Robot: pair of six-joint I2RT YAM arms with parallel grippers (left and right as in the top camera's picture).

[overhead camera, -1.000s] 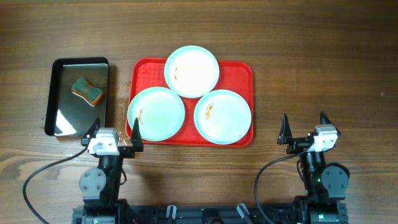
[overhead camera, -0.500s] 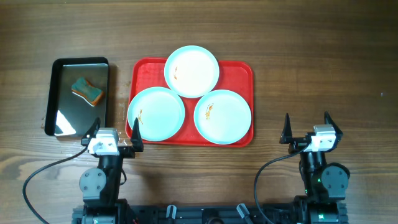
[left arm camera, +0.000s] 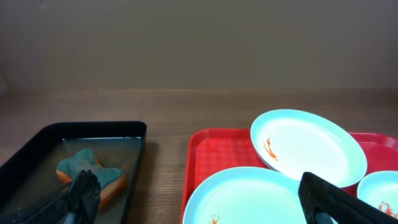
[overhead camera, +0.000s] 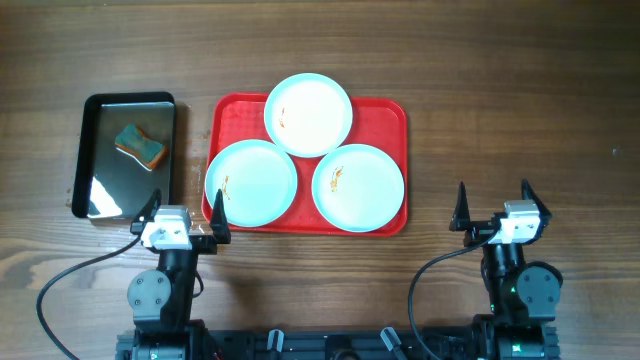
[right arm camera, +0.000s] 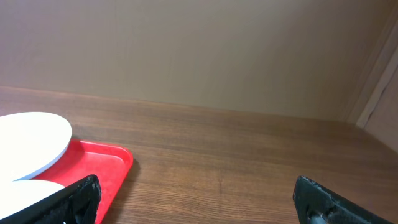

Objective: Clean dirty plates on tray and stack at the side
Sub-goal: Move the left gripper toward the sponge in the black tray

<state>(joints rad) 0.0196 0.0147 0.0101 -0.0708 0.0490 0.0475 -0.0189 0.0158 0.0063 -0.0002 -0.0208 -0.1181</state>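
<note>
Three pale mint-white plates lie on the red tray [overhead camera: 385, 112]: a far one [overhead camera: 308, 114], a near-left one [overhead camera: 251, 182] and a near-right one [overhead camera: 358, 186]. Each carries a small orange-brown smear. My left gripper [overhead camera: 182, 211] is open and empty at the tray's near-left corner. In the left wrist view the left gripper [left arm camera: 205, 200] frames the near-left plate [left arm camera: 249, 196], with the far plate [left arm camera: 308, 144] behind it. My right gripper [overhead camera: 493, 204] is open and empty over bare table to the right of the tray [right arm camera: 109, 163].
A glossy black tray [overhead camera: 97, 150] stands left of the red tray and holds a teal and orange sponge [overhead camera: 140, 146], which also shows in the left wrist view [left arm camera: 90, 173]. Bare wooden table lies to the right of the red tray.
The right gripper has shifted slightly to the right and nearer. The left arm and the plates have not moved.
</note>
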